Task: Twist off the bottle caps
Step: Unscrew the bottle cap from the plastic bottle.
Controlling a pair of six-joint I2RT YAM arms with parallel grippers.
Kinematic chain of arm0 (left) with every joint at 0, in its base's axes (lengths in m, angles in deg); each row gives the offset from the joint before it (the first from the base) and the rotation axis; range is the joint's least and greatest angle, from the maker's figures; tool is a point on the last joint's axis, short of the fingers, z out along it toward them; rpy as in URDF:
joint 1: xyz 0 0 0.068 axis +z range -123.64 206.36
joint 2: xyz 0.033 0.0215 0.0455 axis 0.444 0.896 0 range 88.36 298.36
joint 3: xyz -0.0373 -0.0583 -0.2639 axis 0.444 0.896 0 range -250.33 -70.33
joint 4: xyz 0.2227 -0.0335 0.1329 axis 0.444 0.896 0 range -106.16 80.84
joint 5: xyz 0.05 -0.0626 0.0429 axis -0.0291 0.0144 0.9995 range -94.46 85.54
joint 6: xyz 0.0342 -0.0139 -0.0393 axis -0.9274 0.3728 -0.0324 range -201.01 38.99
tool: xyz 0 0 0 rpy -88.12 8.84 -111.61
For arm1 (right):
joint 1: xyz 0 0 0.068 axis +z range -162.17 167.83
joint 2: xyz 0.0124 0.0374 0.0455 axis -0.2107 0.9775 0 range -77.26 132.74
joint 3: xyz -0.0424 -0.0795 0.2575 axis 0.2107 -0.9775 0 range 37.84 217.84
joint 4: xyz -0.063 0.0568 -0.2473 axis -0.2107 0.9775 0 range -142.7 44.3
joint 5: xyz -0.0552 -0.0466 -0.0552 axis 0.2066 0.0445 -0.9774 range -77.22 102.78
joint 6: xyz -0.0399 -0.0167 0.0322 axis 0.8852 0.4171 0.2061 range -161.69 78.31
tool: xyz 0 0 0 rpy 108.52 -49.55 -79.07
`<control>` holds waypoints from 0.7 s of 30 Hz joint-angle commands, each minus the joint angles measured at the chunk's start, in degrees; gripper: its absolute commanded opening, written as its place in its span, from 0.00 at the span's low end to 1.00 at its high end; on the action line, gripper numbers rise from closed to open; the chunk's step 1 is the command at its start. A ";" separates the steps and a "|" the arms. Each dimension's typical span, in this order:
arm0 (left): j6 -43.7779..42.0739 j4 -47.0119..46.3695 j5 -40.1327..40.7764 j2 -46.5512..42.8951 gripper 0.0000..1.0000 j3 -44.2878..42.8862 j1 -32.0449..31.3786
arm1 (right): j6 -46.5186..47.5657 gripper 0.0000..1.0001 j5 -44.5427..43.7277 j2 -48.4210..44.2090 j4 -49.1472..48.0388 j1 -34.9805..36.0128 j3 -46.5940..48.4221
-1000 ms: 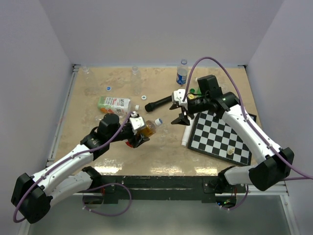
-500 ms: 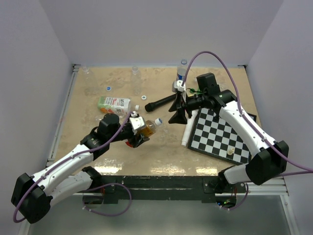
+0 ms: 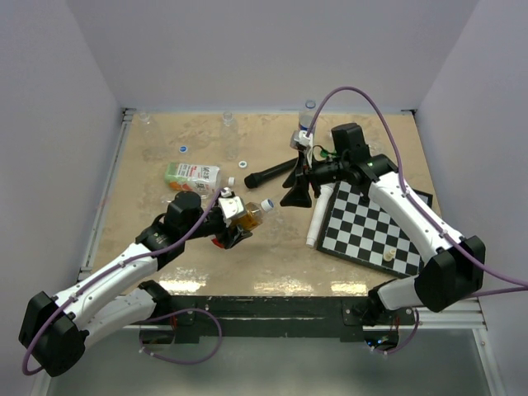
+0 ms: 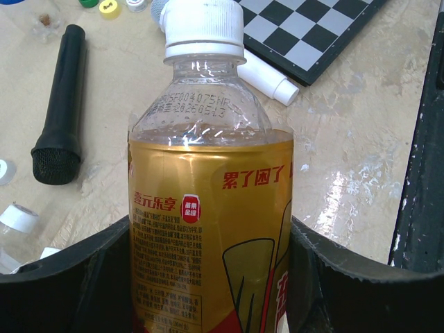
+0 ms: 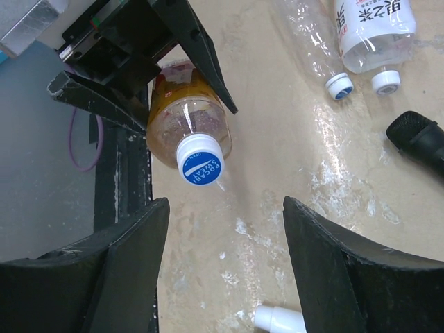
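As left arm (image 3: pixel 124 268) holds bottle (image 3: pixel 246 217) — tilted.

The right wrist view shows three bottles: one amber bottle (image 5: pixel 177 118), one clear bottle (image 5: pixel 309 38) and one white-labelled bottle (image 5: pixel 374 28). From above, the tabletop (image 3: pixel 272 256) carries one microphone (image 3: pixel 268 174), one chessboard (image 3: pixel 355 227), one white tube (image 3: pixel 316 219) and several loose caps, among them a blue cap (image 3: pixel 182 149) and a whitish cap (image 3: pixel 243 163).

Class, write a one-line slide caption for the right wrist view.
Right gripper, open, faces the blue-and-white cap of the amber drink bottle clamped in the left gripper.
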 commanded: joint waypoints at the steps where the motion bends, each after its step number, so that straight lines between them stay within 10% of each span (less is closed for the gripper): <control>1: 1.07 -1.31 0.14 -0.81 0.00 -0.71 0.19 | -2.25 0.71 1.81 -2.22 -2.89 -0.06 -0.53; 21: 1.15 -1.31 0.22 -0.37 0.00 -0.62 0.19 | -11.21 0.71 2.07 0.94 -11.42 5.30 -4.13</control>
